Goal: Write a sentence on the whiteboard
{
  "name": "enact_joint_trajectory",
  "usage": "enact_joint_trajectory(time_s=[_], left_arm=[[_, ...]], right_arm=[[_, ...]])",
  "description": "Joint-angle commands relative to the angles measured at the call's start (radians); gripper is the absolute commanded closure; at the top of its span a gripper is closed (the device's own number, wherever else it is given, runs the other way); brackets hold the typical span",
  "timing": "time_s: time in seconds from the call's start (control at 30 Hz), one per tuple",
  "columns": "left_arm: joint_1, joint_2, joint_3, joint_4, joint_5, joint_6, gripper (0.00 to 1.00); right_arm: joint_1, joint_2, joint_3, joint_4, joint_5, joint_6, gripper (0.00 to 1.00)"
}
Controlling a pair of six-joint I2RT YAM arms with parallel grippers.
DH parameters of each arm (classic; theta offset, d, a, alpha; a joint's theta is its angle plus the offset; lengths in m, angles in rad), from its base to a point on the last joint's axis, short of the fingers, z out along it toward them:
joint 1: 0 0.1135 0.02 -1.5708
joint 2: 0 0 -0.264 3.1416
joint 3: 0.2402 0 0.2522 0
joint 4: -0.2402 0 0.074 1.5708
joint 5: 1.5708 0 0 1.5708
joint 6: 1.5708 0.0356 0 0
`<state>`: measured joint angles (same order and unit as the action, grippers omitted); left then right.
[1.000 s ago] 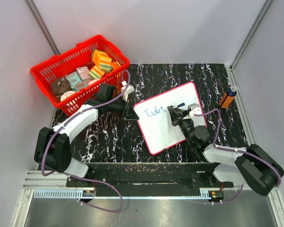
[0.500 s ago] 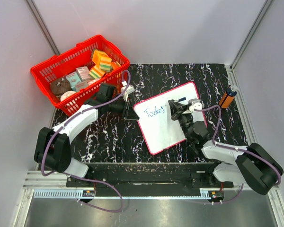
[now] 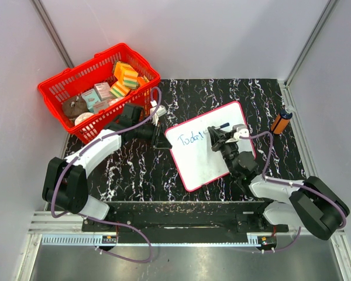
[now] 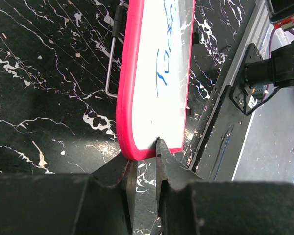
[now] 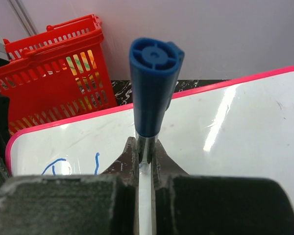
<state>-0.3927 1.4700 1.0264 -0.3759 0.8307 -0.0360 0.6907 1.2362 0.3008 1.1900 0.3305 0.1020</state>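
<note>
My left claw (image 4: 144,151) clamps the whiteboard (image 3: 194,165) by its rim on the worktop (image 3: 134,171). My right claw (image 5: 144,148) is clamped on a blue marker (image 5: 154,83) over the board, beside the sentence (image 3: 191,139).

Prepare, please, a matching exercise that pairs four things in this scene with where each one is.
1. whiteboard
2. marker
3. basket
4. orange cylinder

A. at the far left corner
B. held in the right fingers
C. near the right wall, untouched
D. edge pinched by the left fingers

Pairs: 1-D, 2-B, 3-A, 4-C
</note>
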Motion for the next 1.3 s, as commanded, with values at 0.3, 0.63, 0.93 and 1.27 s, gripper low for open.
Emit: enact_joint_trajectory(time_s=[0.3, 0.63, 0.93, 1.27], left_arm=[[-0.067, 0.038, -0.043, -0.144, -0.071, 0.183, 1.00], [-0.071, 0.041, -0.043, -0.144, -0.073, 0.183, 1.00], [-0.069, 0.035, -0.042, -0.146, -0.079, 0.188, 1.00], [-0.069, 0.003, -0.023, -0.195, -0.105, 0.196, 1.00]], right_arm=[[-0.007, -0.075, -0.078, -0.038, -0.077, 0.077, 1.00], [-0.008, -0.133, -0.120, -0.099, -0.105, 0.111, 1.00], [-0.008, -0.245, -0.115, -0.102, -0.052, 0.114, 1.00], [-0.008, -0.443, 0.038, -0.345, 0.010, 0.039, 1.00]])
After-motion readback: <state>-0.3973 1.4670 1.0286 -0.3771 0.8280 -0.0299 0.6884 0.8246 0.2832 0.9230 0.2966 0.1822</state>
